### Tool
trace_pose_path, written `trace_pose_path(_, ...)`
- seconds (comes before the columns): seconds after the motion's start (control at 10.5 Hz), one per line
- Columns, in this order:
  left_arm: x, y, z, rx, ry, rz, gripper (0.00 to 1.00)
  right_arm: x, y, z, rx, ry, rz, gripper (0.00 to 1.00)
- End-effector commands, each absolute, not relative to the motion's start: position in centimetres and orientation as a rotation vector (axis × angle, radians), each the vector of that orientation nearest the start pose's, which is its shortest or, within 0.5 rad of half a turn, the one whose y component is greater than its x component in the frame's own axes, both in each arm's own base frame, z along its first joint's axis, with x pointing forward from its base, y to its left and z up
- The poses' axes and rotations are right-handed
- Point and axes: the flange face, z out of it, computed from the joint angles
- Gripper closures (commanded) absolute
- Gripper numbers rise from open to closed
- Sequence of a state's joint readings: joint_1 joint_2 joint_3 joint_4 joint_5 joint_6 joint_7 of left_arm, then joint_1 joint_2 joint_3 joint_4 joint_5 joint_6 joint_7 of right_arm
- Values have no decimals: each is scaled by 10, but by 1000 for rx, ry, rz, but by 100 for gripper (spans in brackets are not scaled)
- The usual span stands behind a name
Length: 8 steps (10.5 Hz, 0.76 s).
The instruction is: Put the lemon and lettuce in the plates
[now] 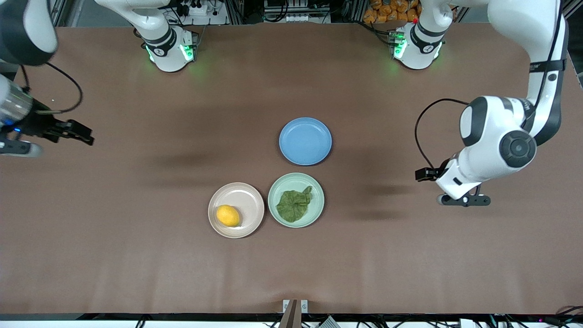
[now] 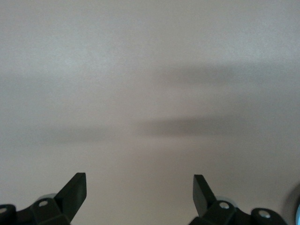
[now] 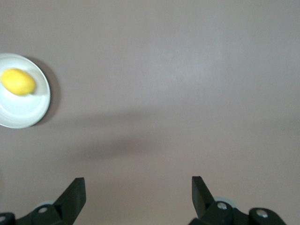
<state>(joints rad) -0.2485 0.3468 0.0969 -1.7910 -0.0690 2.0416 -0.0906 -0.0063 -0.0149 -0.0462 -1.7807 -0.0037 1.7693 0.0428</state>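
Observation:
The lemon [image 1: 227, 215] lies in the beige-pink plate [image 1: 248, 196]. The lettuce [image 1: 294, 205] lies in the pale mint green plate [image 1: 319, 191] beside it, toward the left arm's end. My right gripper [image 1: 84, 135] is open and empty over bare table at the right arm's end. Its wrist view shows its open fingers [image 3: 138, 187], with the lemon [image 3: 18, 81] in its plate [image 3: 23, 112] some way off. My left gripper [image 1: 463, 200] is open and empty over bare table at the left arm's end. Its wrist view [image 2: 139, 185] shows its open fingers over tabletop, with a sliver of a blue plate at the edge.
An empty blue plate [image 1: 305, 140] stands just farther from the front camera than the mint plate. The brown table [image 1: 136, 255] is bare around the three plates. The arm bases stand along the table's back edge.

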Motion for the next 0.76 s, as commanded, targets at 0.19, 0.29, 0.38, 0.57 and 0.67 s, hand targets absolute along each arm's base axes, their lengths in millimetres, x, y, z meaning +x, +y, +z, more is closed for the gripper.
trace_pose_path(0.19,597,-69,382,-3158,99,71,0,583,-29,610,-3145,164,-12,0)
trace_pose_path(0.29,597,-65,383,-3159,92,68,0,585,-30,610,-3148,164,-24,0)
trace_pose_path(0.38,598,-59,387,-3160,75,56,0,586,-30,610,-3160,159,-34,0)
trace_pose_path(0.57,598,-57,391,-3162,70,44,0,585,-29,616,-3162,166,-49,0)
trace_pose_path(0.67,598,-53,394,-3163,61,37,0,585,-28,620,-3161,167,-54,0)
